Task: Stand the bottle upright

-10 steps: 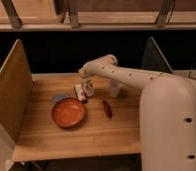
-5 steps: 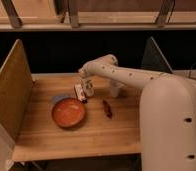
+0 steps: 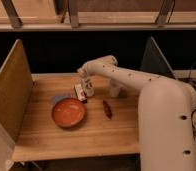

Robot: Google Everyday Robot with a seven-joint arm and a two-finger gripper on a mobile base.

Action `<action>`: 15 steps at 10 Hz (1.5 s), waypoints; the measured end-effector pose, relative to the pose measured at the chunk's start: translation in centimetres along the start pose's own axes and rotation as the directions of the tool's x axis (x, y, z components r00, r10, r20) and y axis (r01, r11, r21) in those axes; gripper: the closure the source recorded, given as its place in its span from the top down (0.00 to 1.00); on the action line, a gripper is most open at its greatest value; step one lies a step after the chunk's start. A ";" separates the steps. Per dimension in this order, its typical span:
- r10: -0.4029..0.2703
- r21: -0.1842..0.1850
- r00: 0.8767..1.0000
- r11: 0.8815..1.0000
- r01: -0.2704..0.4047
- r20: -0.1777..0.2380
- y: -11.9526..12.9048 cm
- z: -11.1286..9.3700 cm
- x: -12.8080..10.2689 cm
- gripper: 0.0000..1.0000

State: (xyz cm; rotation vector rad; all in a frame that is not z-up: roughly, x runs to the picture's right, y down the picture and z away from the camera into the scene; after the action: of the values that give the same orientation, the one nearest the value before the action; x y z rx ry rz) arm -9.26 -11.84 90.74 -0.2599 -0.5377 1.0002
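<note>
Just beneath the gripper (image 3: 85, 76) I see the bottle (image 3: 88, 88), long axis close to vertical, neck toward my pressed-together jaws; the bench (image 3: 101, 136) lies bare toward its front edge.

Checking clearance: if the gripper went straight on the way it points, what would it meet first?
The gripper, over the table, points aslant downward; the table top likely comes first; depth is unclear.
</note>
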 end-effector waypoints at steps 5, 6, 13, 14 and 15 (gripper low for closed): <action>-0.011 0.001 1.000 1.000 0.011 0.005 -0.1 0.1 -0.3 0.00; -0.034 0.000 0.999 0.999 0.034 0.019 -0.2 0.2 -1.1 0.00; -0.083 -0.009 0.994 0.996 0.084 0.076 -0.1 0.0 -2.9 0.00; -0.068 -0.004 0.994 0.998 0.069 0.086 -0.2 -0.6 -2.8 0.00; -0.051 0.007 0.994 0.999 0.051 0.094 -0.5 -1.5 -2.5 0.00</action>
State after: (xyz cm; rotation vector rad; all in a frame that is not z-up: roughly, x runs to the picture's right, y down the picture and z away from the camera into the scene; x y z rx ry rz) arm -9.17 -14.12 88.95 -0.1940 -0.6251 0.9674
